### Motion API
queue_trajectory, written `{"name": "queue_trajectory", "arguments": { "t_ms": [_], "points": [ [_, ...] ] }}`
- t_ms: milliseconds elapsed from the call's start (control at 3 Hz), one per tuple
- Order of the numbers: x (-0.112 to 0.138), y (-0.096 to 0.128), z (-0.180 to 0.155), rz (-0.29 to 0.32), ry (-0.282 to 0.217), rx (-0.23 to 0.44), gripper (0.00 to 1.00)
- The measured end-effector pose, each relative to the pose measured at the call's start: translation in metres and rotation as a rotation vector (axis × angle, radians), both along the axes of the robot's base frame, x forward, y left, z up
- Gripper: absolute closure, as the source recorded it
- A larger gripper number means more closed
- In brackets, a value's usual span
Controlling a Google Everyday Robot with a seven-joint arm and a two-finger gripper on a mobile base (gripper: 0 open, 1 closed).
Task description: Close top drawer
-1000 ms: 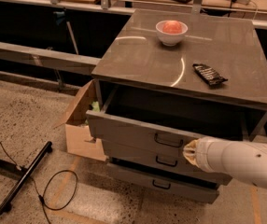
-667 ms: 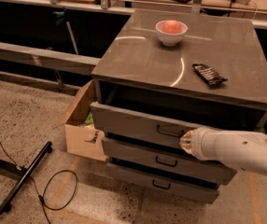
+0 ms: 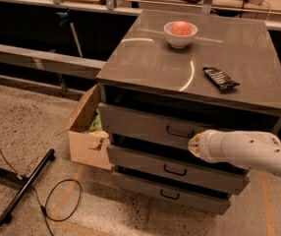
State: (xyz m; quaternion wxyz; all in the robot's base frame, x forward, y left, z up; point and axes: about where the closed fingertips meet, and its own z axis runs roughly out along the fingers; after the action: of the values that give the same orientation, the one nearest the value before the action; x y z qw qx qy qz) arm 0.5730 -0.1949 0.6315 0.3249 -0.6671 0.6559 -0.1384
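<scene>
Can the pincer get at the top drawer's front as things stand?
Probably yes: the pincer is right at the top drawer front, beside its handle, with nothing between.

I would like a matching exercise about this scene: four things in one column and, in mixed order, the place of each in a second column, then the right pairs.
Things:
1. bowl
2. black packet
3. box
4. gripper

Places:
A. on the floor, left of the cabinet
B. at the top drawer front, just right of its handle
C. on the cabinet top, middle back
D. on the cabinet top, right side

Pairs: 1-C, 2-D, 3-A, 4-B
</scene>
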Motion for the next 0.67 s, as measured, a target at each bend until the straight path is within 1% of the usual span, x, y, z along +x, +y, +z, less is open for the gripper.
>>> {"name": "queue_trajectory", "arguments": {
  "t_ms": [333,667],
  "points": [
    [-0.014,-0.012,0.003,-0.004,0.028,-0.009,1.00],
    [-0.034,-0.026,0.017,-0.016,0.054,-0.012,1.00]
  ]
}}
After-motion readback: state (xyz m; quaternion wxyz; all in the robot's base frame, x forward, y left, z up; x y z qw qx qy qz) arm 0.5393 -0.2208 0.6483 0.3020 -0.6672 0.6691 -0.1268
